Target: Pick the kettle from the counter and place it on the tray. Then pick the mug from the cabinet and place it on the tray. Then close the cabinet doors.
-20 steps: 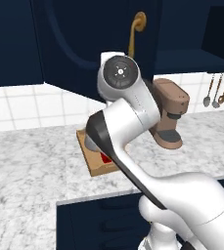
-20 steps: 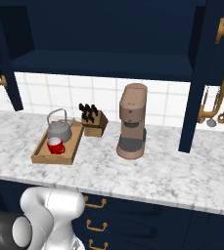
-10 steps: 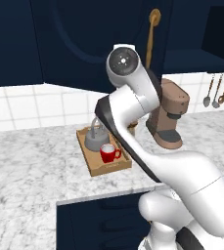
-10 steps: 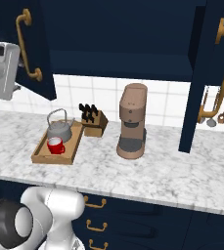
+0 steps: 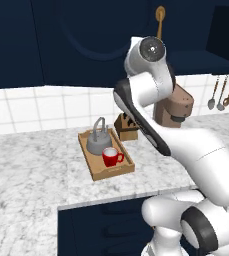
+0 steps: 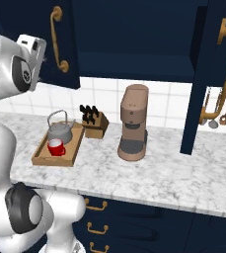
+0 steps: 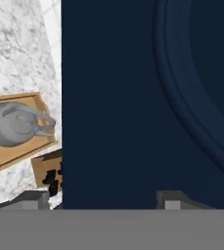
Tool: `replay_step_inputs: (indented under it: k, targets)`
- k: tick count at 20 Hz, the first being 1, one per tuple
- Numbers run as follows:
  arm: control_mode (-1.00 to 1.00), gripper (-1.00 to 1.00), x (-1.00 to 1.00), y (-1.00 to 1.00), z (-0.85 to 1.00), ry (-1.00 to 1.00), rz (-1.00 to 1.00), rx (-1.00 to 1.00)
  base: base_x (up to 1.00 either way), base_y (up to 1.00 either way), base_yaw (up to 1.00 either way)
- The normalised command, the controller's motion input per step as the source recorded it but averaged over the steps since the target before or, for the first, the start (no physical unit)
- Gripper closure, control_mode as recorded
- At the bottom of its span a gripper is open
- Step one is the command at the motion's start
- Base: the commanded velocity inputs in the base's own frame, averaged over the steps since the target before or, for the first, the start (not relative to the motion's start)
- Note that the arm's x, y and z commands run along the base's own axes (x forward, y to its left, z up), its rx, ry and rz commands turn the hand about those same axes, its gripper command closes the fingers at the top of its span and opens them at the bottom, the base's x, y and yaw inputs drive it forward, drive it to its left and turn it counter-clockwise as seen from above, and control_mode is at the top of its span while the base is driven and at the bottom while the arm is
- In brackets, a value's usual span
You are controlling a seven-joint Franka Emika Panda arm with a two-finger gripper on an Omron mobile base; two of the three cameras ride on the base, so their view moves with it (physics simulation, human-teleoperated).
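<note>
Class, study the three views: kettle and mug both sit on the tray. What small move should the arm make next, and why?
Probably keep pushing the left cabinet door shut. The kettle and mug already sit on the tray, the gripper faces that door's panel close up, and the right cabinet door hangs open too.

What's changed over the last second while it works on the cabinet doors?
The arm has swung up and over, carrying the left cabinet door further toward closed; the gripper now faces its panel close up. The kettle and mug stayed on the tray; the right door remains open.
</note>
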Motion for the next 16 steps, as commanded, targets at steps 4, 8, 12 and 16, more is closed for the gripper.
replay_step_inputs:
  k: [4, 8, 12, 16]
  targets:
    - [-1.00, -1.00, 0.97, -0.04, -0.09, 0.00, 0.00, 0.01, 0.00, 0.00, 0.00]
    - [-1.00, -1.00, 0.81, 0.09, -0.01, 0.00, 0.00, 0.00, 0.00, 0.00, 0.00]
    - [-1.00, -1.00, 0.45, 0.03, -0.06, 0.00, 0.00, 0.00, 0.00, 0.00, 0.00]
    - [-1.00, -1.00, 0.18, 0.00, -0.16, 0.00, 0.00, -0.01, 0.00, 0.00, 0.00]
